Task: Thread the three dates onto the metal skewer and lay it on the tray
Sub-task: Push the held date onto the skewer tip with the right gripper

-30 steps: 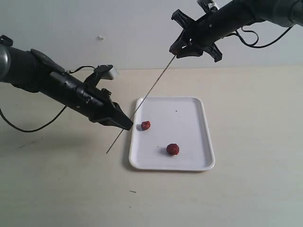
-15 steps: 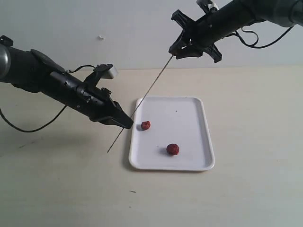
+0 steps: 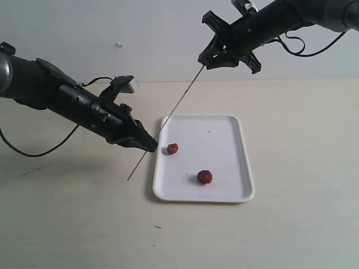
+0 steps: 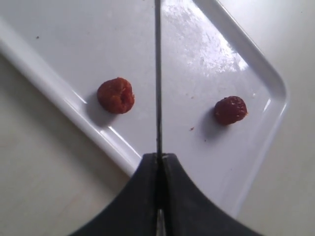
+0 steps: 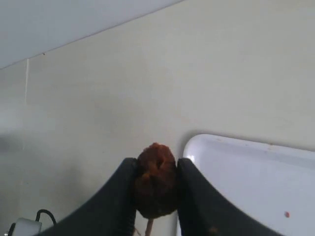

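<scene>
Beige tabletop [image 3: 291, 224], small dark speck [image 3: 157, 227] on it, pale wall [image 3: 157, 33] behind

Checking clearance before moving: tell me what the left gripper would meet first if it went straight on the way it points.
The left gripper would probably meet the tray floor, between the near-rim date and the other date, touching neither; depth is unclear.

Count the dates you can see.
3. Left date and front date lie on the tray; third date is gripped in the right pincer at the skewer's upper end.
</scene>
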Controlling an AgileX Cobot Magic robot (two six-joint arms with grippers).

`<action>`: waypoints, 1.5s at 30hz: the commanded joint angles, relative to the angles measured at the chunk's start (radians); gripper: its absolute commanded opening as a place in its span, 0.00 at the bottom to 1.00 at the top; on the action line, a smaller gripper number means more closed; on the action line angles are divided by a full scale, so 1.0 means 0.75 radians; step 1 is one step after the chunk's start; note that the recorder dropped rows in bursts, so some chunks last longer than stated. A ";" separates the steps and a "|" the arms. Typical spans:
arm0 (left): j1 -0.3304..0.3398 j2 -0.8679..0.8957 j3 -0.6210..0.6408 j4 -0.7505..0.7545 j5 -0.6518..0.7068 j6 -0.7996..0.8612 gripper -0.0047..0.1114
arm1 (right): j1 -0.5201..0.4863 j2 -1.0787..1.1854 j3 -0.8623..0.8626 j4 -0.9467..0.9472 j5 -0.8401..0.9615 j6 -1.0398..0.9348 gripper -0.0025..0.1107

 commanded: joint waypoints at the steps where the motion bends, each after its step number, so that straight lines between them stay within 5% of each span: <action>1: -0.003 0.002 0.006 -0.067 -0.034 0.017 0.04 | -0.002 -0.015 0.006 0.011 0.026 -0.026 0.26; 37: -0.067 0.002 0.006 -0.725 0.044 0.337 0.04 | 0.116 -0.015 0.006 -0.074 0.100 -0.110 0.26; 45: -0.067 0.002 0.006 -0.725 0.039 0.358 0.04 | 0.116 -0.026 0.006 -0.074 0.097 -0.175 0.55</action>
